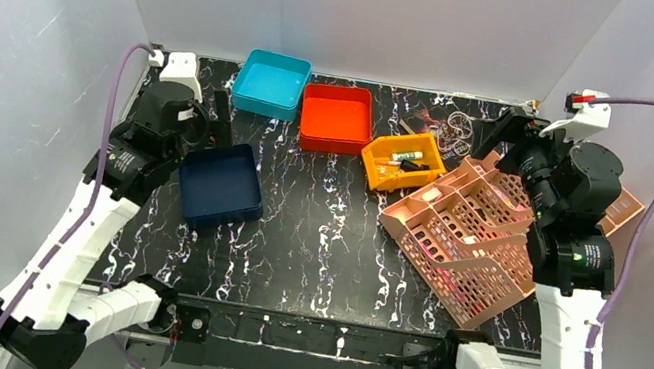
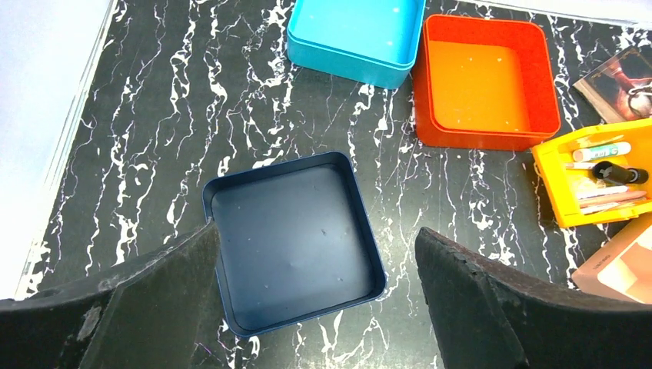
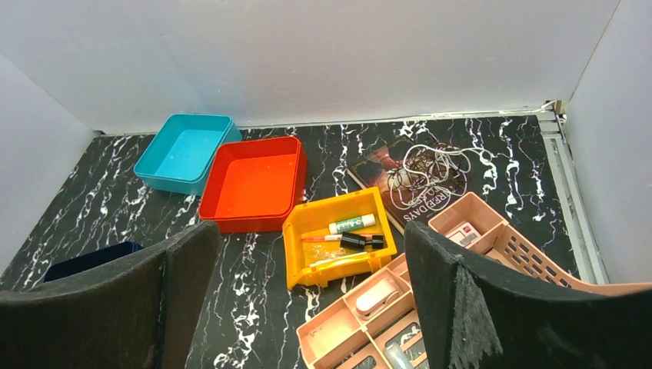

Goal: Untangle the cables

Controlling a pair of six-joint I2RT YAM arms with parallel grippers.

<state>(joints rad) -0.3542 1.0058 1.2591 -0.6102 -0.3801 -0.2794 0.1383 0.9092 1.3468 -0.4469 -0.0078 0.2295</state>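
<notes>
The cables [image 3: 419, 163], thin white thread-like wires in loose overlapping loops, are lying on a dark glossy book [image 3: 370, 163] near the far right corner of the black, white-veined marble-look tabletop [image 2: 154, 115] (the single strands are too fine to tell apart). A yellow plastic bin [image 3: 296, 254] with slanted walls is sitting just in front of the book. Beside it a pink perforated plastic organizer [image 1: 465, 239] is resting tilted.

The right end effector [image 3: 309, 227] is hovering above this corner, its matte black fingers standing wide apart and gripping nothing. The left end effector [image 2: 315, 229] is hanging over a smooth square navy tray [image 2: 284, 261] with rounded corners, its fingers likewise spread and empty.

A turquoise tray [image 2: 354, 31] and a red-orange tray [image 2: 477, 77] are sitting side by side along the back wall. Bare tabletop is lying open between the navy tray and the organizer.
</notes>
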